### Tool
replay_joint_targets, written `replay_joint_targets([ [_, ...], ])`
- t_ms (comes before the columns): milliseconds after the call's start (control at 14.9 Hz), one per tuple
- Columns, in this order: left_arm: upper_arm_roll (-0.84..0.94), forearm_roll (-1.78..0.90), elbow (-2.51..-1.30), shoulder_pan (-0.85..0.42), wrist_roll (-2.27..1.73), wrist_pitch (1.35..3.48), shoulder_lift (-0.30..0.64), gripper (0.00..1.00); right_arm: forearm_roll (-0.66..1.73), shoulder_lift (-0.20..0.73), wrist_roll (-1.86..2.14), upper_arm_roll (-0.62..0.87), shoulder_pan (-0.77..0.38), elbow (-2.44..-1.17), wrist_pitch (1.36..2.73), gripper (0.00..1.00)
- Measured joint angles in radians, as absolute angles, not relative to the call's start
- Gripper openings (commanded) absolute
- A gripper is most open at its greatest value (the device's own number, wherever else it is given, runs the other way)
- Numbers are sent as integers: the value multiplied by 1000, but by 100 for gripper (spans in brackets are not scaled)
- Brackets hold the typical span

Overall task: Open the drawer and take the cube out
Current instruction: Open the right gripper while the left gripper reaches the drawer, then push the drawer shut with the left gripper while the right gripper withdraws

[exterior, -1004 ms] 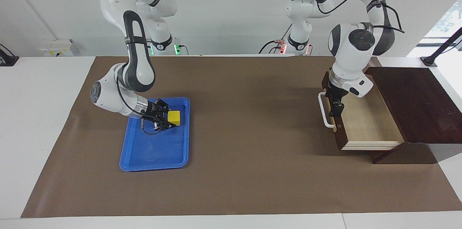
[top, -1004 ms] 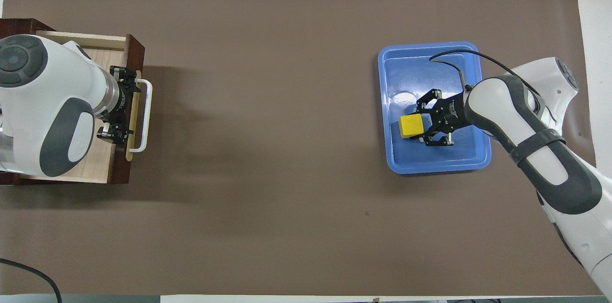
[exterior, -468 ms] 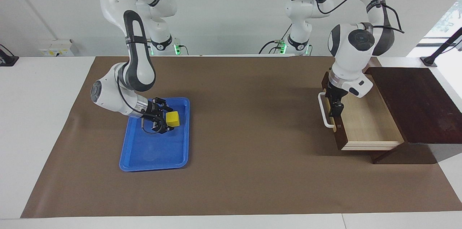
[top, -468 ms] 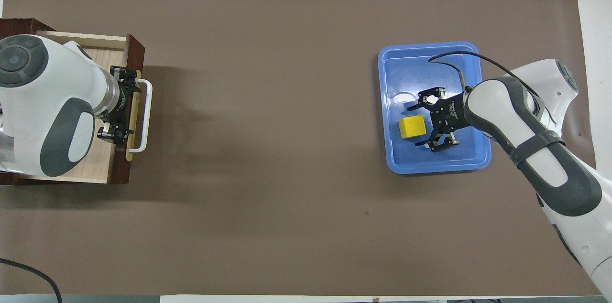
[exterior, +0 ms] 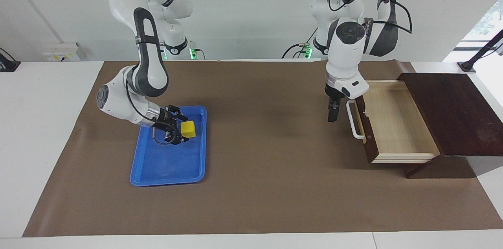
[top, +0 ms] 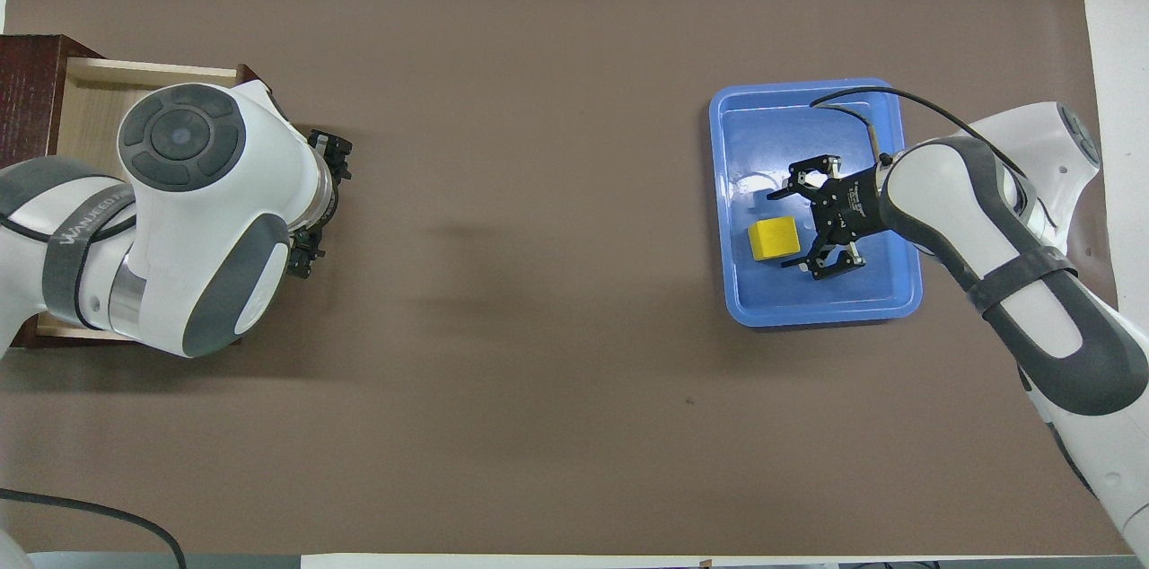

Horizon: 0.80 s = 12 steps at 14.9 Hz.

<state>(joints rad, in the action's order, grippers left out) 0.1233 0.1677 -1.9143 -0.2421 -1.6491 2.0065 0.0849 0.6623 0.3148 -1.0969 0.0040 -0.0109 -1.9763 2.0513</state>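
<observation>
The yellow cube (exterior: 188, 128) lies in the blue tray (exterior: 169, 180), also in the overhead view (top: 775, 239). My right gripper (exterior: 181, 130) is open low over the tray, its fingertips astride the cube's edge without gripping it; overhead it shows beside the cube (top: 788, 230). The drawer (exterior: 397, 123) of the dark wooden box (exterior: 452, 111) is pulled out, its pale interior bare (top: 90, 102). Its white handle (exterior: 353, 121) is free. My left gripper (exterior: 332, 113) hangs over the mat just in front of the handle, off it; overhead the arm mostly covers the left gripper (top: 325, 196).
A brown mat (exterior: 267, 162) covers the table between the tray and the box. The tray sits toward the right arm's end, the box toward the left arm's end. White table edge borders the mat.
My right gripper has opened, let go of the cube and drawn back a little. My left gripper has left the drawer front and moved out over the mat in front of the handle.
</observation>
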Motion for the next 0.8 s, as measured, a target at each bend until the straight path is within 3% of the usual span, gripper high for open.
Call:
replay_joint_targets([
  [468, 108, 143, -1916, -91, -1520, 2012, 88, 100, 662, 168, -1202, 5, -11, -1925, 1929, 100],
  [803, 134, 109, -1897, 19, -1438, 2012, 81, 100, 522, 119, -1204, -7, -9, -1772, 1771, 100],
])
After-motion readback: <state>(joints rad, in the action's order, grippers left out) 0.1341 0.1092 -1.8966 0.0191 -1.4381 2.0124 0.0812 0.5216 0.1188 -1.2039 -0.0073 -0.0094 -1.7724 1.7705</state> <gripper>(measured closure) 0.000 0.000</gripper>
